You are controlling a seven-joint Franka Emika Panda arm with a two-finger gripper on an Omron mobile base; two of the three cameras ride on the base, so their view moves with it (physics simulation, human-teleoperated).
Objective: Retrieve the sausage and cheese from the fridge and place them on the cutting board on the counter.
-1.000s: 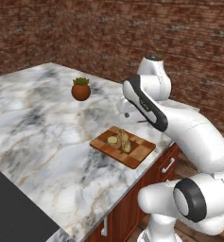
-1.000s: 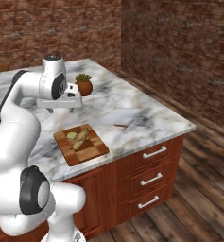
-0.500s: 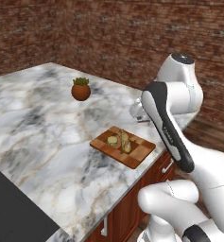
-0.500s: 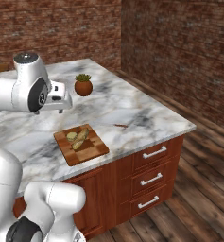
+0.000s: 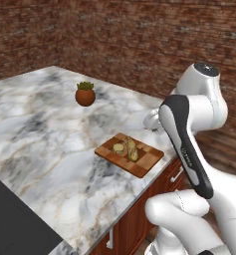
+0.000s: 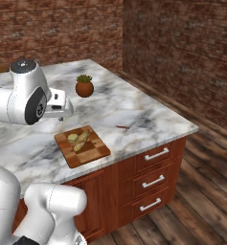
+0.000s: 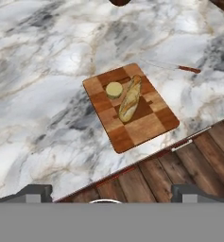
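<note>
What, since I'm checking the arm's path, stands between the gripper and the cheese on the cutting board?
Nothing visible does. The open gripper looks down through open air at the cheese on the cutting board; the loaf lies beside it.

The white arm is folded high above the bench's front edge, its gripper (image 7: 108,191) apparently wide open, holding nothing.

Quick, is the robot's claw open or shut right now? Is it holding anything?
Gripper: open, fingertips wide apart, holding nothing, high above the cutting board.
</note>
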